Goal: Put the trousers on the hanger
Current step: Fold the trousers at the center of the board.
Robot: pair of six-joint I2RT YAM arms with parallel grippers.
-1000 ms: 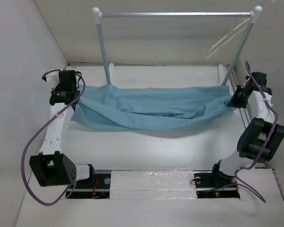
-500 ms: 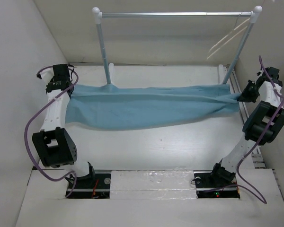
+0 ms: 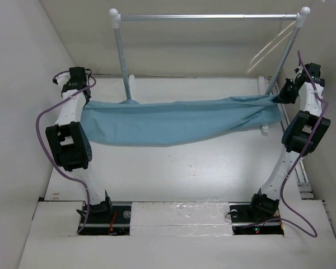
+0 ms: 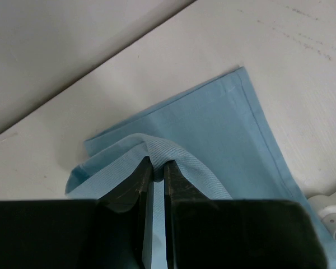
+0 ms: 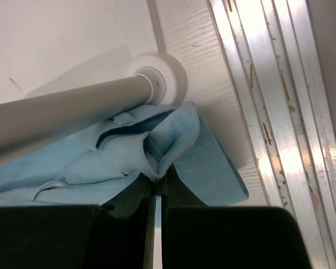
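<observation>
Trousers (image 3: 179,120) stretch left to right between the arms, just in front of the rail (image 3: 207,17). The left gripper (image 4: 155,165) pinches one end and the right gripper (image 5: 158,182) the other. The hanger (image 3: 264,51) hangs behind, nearest the right arm.

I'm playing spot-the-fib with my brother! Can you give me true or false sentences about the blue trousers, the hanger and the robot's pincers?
1. The trousers are stretched between the left pincer and the right pincer. True.
2. The hanger is held in the left pincer. False: it hangs from the right end of the rail, with no pincer on it.
3. The left pincer is open and empty. False: it is shut on a fold of the trousers.
4. The right pincer grips the trousers right beside the rail's post. True.
</observation>
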